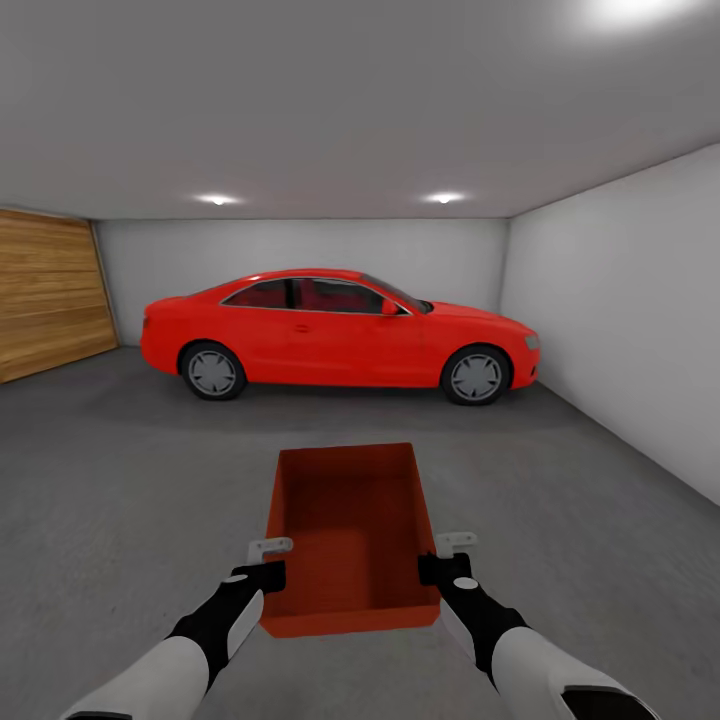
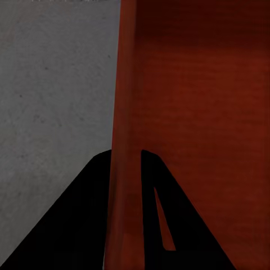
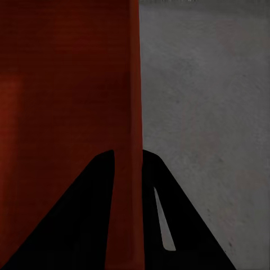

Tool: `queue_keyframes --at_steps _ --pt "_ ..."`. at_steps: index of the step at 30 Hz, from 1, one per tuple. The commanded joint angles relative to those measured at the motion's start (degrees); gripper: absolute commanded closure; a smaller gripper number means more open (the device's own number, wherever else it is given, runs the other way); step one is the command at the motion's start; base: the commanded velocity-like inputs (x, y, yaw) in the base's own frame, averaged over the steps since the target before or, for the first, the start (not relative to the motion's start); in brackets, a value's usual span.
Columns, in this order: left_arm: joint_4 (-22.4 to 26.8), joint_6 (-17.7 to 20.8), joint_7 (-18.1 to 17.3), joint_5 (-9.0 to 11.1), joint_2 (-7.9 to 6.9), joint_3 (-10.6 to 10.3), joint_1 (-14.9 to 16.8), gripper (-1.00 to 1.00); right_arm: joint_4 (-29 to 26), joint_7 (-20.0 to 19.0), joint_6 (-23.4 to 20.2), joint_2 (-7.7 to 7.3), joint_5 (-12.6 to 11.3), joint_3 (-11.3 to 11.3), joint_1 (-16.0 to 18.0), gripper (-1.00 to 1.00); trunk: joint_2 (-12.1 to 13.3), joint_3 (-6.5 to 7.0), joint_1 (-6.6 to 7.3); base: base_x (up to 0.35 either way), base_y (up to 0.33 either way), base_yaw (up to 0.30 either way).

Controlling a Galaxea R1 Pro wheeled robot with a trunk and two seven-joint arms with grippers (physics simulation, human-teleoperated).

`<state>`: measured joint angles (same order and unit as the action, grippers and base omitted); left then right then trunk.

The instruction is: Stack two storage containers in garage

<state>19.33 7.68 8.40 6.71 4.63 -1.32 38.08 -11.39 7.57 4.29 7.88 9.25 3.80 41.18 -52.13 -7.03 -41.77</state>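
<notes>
Head view, garage (image 1: 300, 140) holdings, listed from my left side across.

1. Wooden panel wall (image 1: 50, 295), far beyond my left claw; bare, not part of the job.
2. Floor (image 1: 120, 480), dark grey and rough, spread beneath and ahead of both claws; the intended resting place for the first box.
3. Left claw (image 1: 262, 572): closed on the left wall of the storage container (image 1: 350, 530). In the left wrist view the left claw (image 2: 126, 160) has one finger outside the wall and one inside, the container's wall (image 2: 126, 84) running between them, floor (image 2: 50, 101) on the outer side.
4. Storage container, orange-red, open-topped, empty: held level between my two claws, long axis pointing away from me. A claw on each side wall keeps it from tipping.
5. Right claw (image 1: 440, 568): closed on the opposite wall. In the right wrist view the right claw (image 3: 128, 160) straddles that container wall (image 3: 132, 84) likewise.
6. Red car (image 1: 340, 335), well ahead of both claws, parked broadside; open floor lies between it and the box, enough, I judge, for setting down.

Whether the box already touches the floor I cannot tell.
</notes>
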Motion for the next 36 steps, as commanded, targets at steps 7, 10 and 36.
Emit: queue_keyframes --at_steps 7,10,36 --pt "0.7 -1.4 1.7 -0.6 -0.06 1.5 0.1 1.0 0.2 -0.7 0.2 0.01 0.0 0.1 0.0 1.0 -0.1 -0.09 -0.04 0.321 0.0 0.0" --pt "0.7 -1.4 1.7 -0.6 -0.06 1.5 0.1 1.0 0.2 -0.7 0.3 0.02 -0.1 0.1 0.0 1.0 -0.1 -0.09 -0.04 0.321 0.0 0.0" --pt "0.7 -1.4 1.7 -0.6 -0.06 1.5 0.1 1.0 0.2 -0.7 0.4 0.01 0.0 0.1 0.0 1.0 -0.1 -0.09 -0.04 0.321 0.0 0.0"
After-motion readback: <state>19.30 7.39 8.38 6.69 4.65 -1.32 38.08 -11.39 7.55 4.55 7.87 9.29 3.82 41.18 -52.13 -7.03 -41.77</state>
